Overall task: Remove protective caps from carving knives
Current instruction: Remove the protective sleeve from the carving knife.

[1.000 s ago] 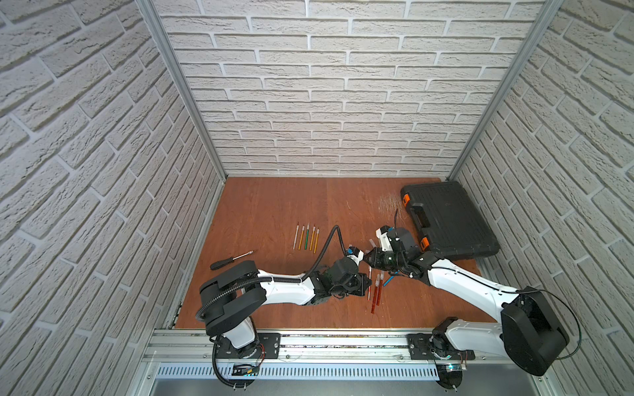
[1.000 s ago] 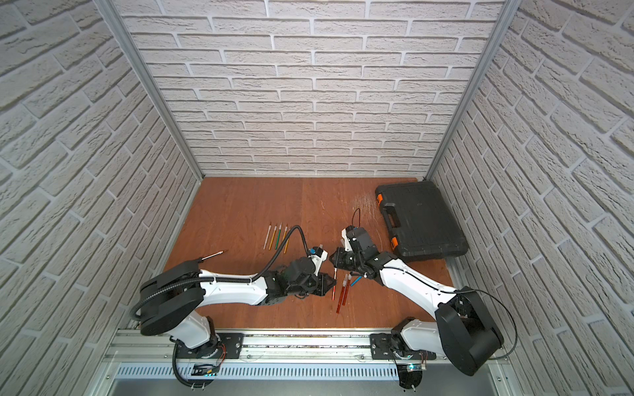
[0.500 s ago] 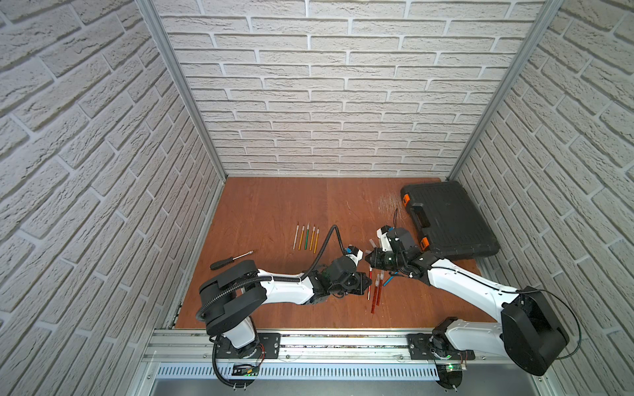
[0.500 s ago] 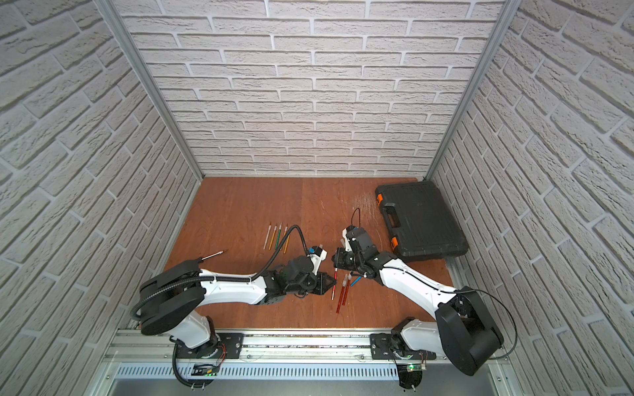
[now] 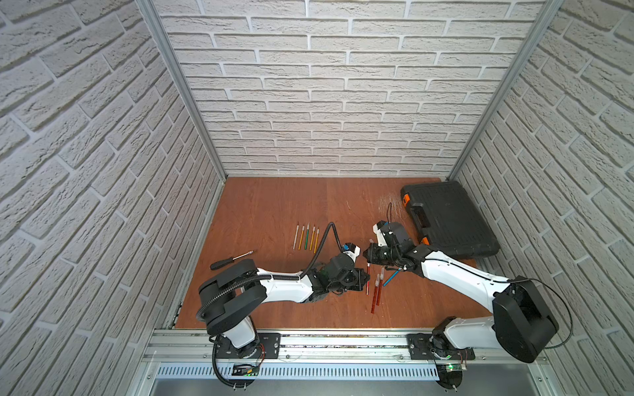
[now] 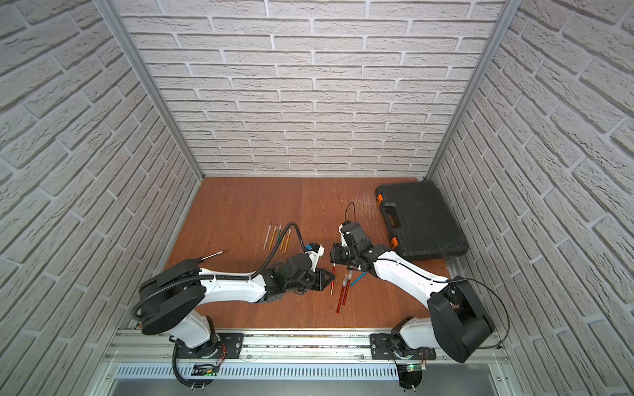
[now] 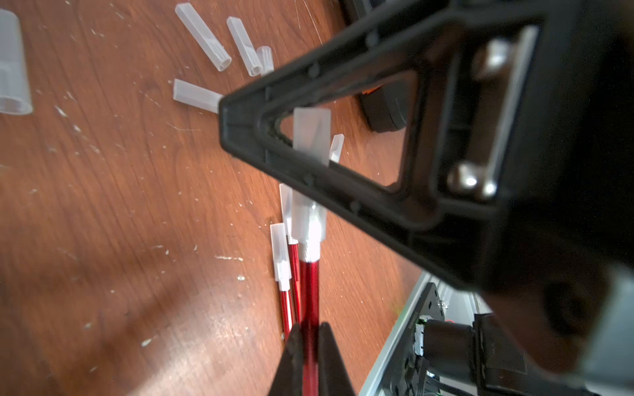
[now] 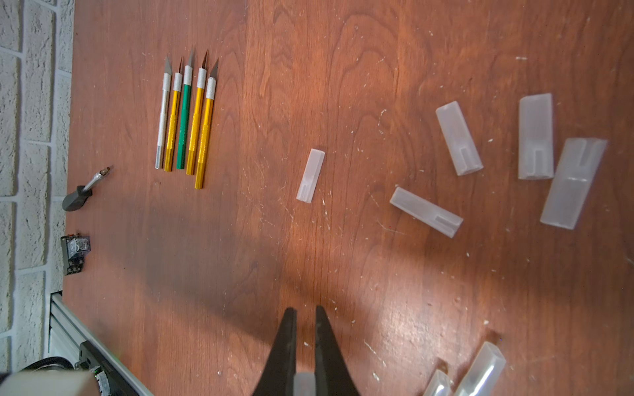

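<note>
My left gripper is shut on the red handle of a carving knife. The knife's whitish protective cap sits over the blade, and my right gripper is shut on it. The right wrist view shows that cap pinched deep between the right gripper's fingers. Both grippers meet low over the table in both top views, the left gripper holding the knife. Two more capped red knives and a blue one lie beside them. Five uncapped knives lie in a row. Several loose caps are scattered on the wood.
A shut black tool case lies at the back right of the wooden table. A black-handled screwdriver lies near the left wall, with a small black part close by. Brick walls enclose three sides.
The right gripper's jaws have closed a little onto the cap. Both arms have barely moved.
</note>
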### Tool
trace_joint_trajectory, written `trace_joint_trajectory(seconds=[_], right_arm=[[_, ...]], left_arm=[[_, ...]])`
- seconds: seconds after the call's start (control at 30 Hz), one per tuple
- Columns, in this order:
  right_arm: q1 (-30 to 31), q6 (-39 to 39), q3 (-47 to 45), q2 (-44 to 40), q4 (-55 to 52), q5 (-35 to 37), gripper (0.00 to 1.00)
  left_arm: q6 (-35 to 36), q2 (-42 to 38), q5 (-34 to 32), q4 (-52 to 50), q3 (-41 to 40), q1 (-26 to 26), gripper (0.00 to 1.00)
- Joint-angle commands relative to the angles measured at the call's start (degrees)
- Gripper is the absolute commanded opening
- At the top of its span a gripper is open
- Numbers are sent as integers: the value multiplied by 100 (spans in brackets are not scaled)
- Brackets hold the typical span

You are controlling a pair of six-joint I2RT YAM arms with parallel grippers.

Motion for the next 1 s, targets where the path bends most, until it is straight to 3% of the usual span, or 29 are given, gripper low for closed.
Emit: trace_joint_trajectory(seconds=[0.0,0.97], right_arm=[[-135,-51,261,52,452,382,9],[-842,125,547,651,1091,414,9]], left_arm=[[52,-81,210,108,-87,-67,5],[-8,-20,216,204,-141,-119,3]])
